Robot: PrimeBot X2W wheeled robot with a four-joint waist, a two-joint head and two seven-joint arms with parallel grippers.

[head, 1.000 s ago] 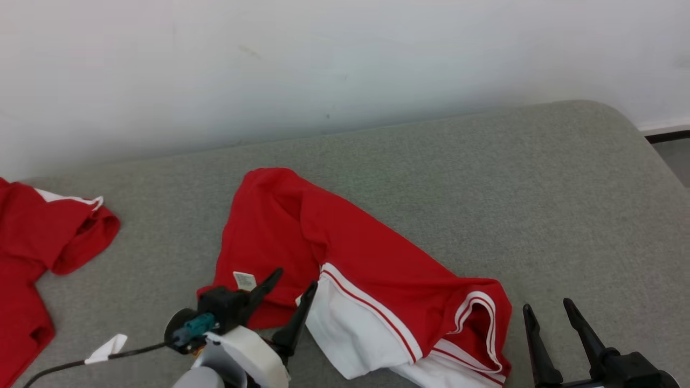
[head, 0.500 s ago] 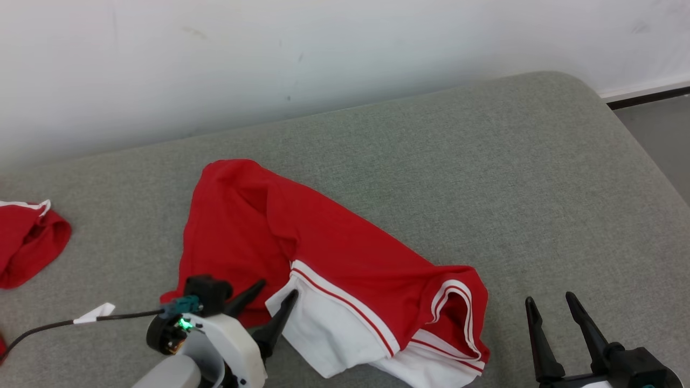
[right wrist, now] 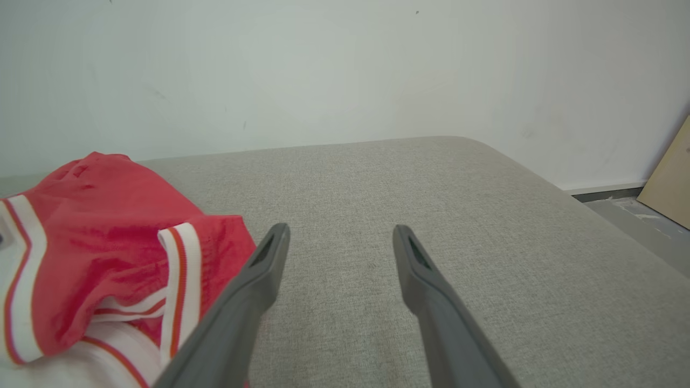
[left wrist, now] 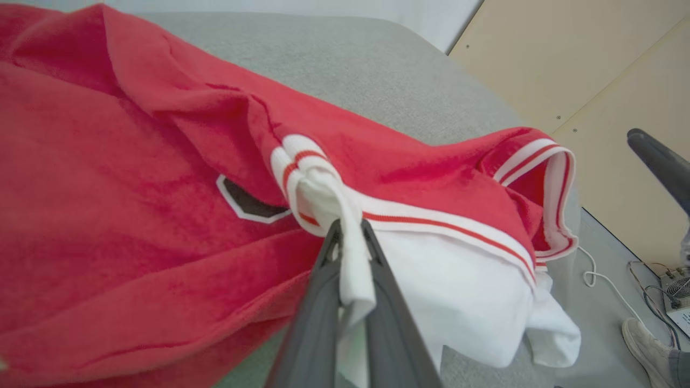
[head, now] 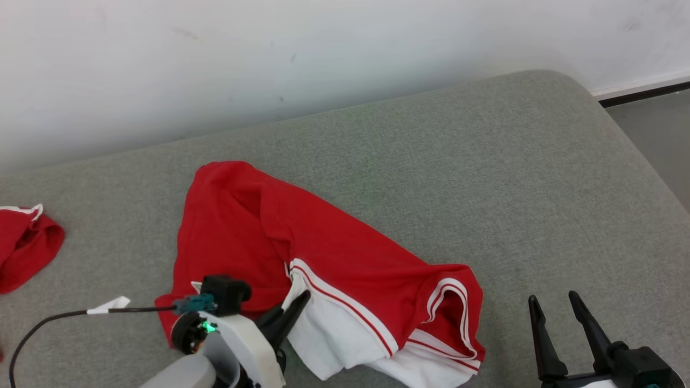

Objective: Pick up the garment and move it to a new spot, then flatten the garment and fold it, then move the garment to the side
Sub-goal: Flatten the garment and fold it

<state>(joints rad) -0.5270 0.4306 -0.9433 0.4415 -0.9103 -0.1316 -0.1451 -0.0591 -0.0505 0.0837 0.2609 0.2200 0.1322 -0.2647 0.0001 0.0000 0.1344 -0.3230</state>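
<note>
Red cloth with white panels and thin red-and-white striped trim makes up the garment (head: 345, 253), one crumpled heap lying near the front middle of a grey fabric pad (head: 485, 178). A second red piece (head: 27, 242) with a white edge lies well apart at the pad's left border, so two garments can be counted in all.

Two grippers show. The left gripper (head: 295, 303) is clamped tight on a fold of the garment's white part right beside the striped band; in the left wrist view its two dark fingers squeeze that white fold between them (left wrist: 347, 234), with a dark badge (left wrist: 248, 202) outlined in white showing on the red cloth just left of the pinch. The right gripper (head: 555, 304) hangs over bare pad to the right of the heap, its two fingers (right wrist: 264, 275) spread wide and holding nothing; the garment's striped sleeve opening lies just beside its left finger in the right wrist view.

One black cable (head: 54, 318) with one white tag (head: 108, 305) runs from the left wrist across the pad. A white wall (head: 345, 54) backs the pad. Beyond the pad's right end the left wrist view shows a beige board (left wrist: 566, 64), a grey floor (left wrist: 604, 312) with a white cord (left wrist: 593, 275), and one pale shoe (left wrist: 644, 337).
</note>
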